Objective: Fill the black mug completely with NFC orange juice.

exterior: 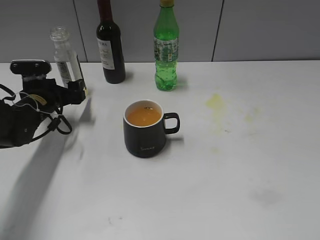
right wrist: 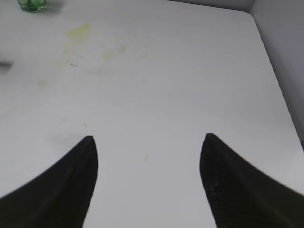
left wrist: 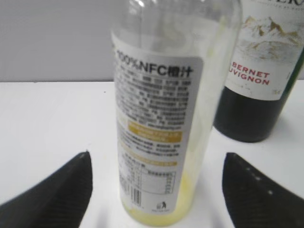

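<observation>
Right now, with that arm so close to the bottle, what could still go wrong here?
1. The left fingers stand open on either side of the nearly empty juice bottle. Being light and tall, it might tip if a finger brushes it on the way out.
2. The wine bottle stands close beside it and could be knocked too.
3. The mug is nearly full of juice, so a bump might slop it onto the table.

left arm (exterior: 22, 117): black housing, matte, blocky wrist | black camera module (exterior: 31, 66) on top, rounded box | loose black cables (exterior: 56, 125) looping beside the wrist | small white patch on wrist body | left gripper (left wrist: 156, 190): dark carbon-weave fingers, tapered points | right gripper (right wrist: 148, 183): same black, wedge-shaped fingers, faintly speckled surface
</observation>
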Action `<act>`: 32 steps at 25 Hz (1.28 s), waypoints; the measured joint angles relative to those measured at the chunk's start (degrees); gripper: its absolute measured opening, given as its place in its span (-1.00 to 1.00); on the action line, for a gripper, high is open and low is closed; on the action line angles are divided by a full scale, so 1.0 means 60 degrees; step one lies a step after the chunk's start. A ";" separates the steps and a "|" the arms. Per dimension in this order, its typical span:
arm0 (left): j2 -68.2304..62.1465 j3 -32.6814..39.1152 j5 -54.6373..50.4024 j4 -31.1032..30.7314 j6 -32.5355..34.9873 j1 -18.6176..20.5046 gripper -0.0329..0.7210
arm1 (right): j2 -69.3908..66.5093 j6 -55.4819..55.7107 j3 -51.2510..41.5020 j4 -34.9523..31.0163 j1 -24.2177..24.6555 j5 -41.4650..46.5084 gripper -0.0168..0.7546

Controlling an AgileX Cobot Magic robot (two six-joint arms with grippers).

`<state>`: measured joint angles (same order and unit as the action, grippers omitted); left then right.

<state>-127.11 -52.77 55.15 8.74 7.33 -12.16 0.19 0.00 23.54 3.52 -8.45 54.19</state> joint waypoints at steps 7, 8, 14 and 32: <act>0.2300 0.1429 -0.1666 0.0000 0.0000 0.0000 0.81 | 0.0000 0.0000 0.0000 0.0000 0.0000 0.0000 0.38; 0.2787 0.1480 -0.2310 0.0000 0.0000 0.0000 0.81 | 0.0000 0.0000 0.0000 0.0000 0.0000 0.0000 0.38; 0.5548 0.1489 -0.6930 0.0009 0.0000 -0.0008 0.75 | 0.0000 0.0000 0.0000 0.0000 0.0000 0.0000 0.38; 1.1305 0.1495 -1.7998 0.0006 0.0000 0.0075 0.66 | 0.0000 0.0000 0.0000 0.0000 0.0000 0.0000 0.38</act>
<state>-59.28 -43.79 -52.84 8.78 7.33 -11.72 0.19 0.00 23.54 3.52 -8.45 54.19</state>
